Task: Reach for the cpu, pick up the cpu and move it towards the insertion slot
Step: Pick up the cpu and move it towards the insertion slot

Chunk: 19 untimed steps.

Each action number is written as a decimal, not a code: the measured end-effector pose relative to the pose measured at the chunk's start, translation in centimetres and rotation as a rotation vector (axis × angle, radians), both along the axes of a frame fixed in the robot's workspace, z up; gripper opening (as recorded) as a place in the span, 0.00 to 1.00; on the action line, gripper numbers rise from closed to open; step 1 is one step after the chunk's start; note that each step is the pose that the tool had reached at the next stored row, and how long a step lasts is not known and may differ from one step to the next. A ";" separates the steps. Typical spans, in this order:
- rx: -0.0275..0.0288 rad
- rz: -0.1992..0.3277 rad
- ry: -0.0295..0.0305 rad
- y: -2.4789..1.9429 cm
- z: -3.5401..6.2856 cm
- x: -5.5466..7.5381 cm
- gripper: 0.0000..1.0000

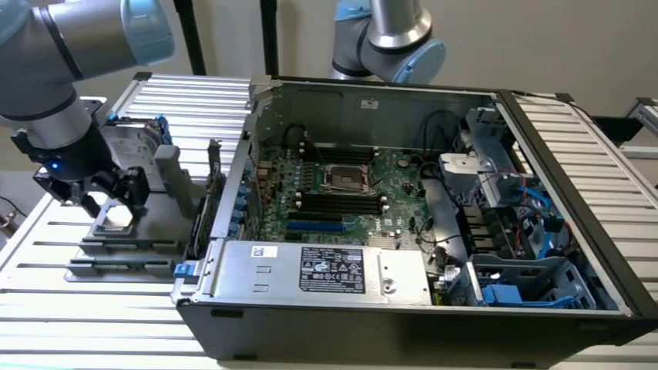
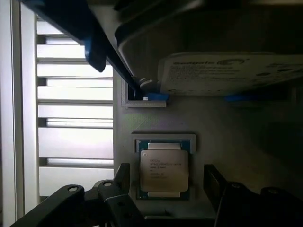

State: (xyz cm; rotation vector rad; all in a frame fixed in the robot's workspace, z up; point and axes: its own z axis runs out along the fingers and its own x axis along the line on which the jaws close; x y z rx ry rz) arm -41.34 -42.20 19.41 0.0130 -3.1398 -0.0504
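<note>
While the gripper [image 1: 108,202] hangs over a matte grey holder block [image 1: 123,247] at the exterior view's left, its jaws stand wide apart and hold nothing. In the wrist view the two dark, angular fingers [image 2: 120,182] flank the cpu [image 2: 164,170], one on either side. Each is clear of the chip, with a strip of grey holder showing between.

The cpu is a small flat square with a brushed silvery-grey metal lid, faint printed lettering and a thin teal-green border. It lies flat in a square recess with a raised grey lip. Just beyond it on the same block stands a larger rectangular hard drive [image 2: 227,73] with a pale printed label and blue clips at its edge.

The holder rests on a table [image 1: 103,324] of ribbed aluminium slats. Beside it lies an open black computer case [image 1: 411,104] with bare steel walls inside. The insertion slot [image 1: 344,179], a square socket with a shiny metal frame and a dark centre, sits on the green board above the long black memory slots [image 1: 340,202], well apart from the cpu. A silver power supply [image 1: 319,270] with a black label lies along the case's near wall.
</note>
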 end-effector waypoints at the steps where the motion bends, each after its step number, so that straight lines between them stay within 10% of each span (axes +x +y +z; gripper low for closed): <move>1: 0.0000 0.000 -0.0001 0.06 -0.03 0.0 0.73; 19: -0.0095 0.000 0.0059 0.39 -0.72 -0.1 0.73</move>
